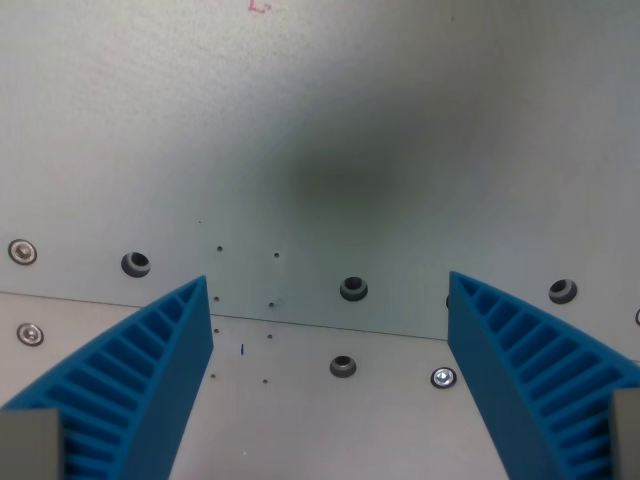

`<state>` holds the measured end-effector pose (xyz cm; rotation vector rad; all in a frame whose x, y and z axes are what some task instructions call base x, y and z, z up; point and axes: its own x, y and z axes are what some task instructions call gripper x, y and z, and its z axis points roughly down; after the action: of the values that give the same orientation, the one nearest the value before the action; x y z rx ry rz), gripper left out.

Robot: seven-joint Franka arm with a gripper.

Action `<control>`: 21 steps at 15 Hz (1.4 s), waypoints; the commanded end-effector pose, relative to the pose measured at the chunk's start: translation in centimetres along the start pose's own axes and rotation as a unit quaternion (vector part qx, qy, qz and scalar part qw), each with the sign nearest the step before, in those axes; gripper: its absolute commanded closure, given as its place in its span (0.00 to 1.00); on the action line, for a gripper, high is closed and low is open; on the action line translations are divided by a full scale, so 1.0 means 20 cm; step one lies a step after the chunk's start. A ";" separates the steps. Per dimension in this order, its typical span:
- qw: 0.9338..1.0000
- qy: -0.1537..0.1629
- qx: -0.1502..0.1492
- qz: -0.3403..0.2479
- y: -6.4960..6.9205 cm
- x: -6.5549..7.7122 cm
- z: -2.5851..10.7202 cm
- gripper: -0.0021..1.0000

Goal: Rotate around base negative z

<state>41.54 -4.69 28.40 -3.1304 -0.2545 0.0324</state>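
Observation:
My gripper [328,285] is open and empty. Its two blue ribbed fingers [150,370] rise from the bottom corners of the wrist view, wide apart. Below them lies a grey-white table surface [330,120] made of two panels that meet along a seam [300,325]. Nothing lies between the fingers. A soft dark shadow [340,180] falls on the panel above the gap.
Several screws and bolt holes line both sides of the seam, among them a screw at the left [22,251], a hole [353,289] and a screw [443,377] near the right finger. A small red mark [258,6] sits at the top edge.

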 end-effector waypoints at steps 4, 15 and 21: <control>1.000 0.004 0.000 0.027 0.00 0.00 -0.01 0.00; 0.995 0.004 0.002 0.100 0.00 0.00 -0.01 0.00; 0.990 0.004 0.003 0.140 0.00 0.00 -0.01 0.00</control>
<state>41.55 -4.66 28.40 -3.1404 -0.0150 0.0321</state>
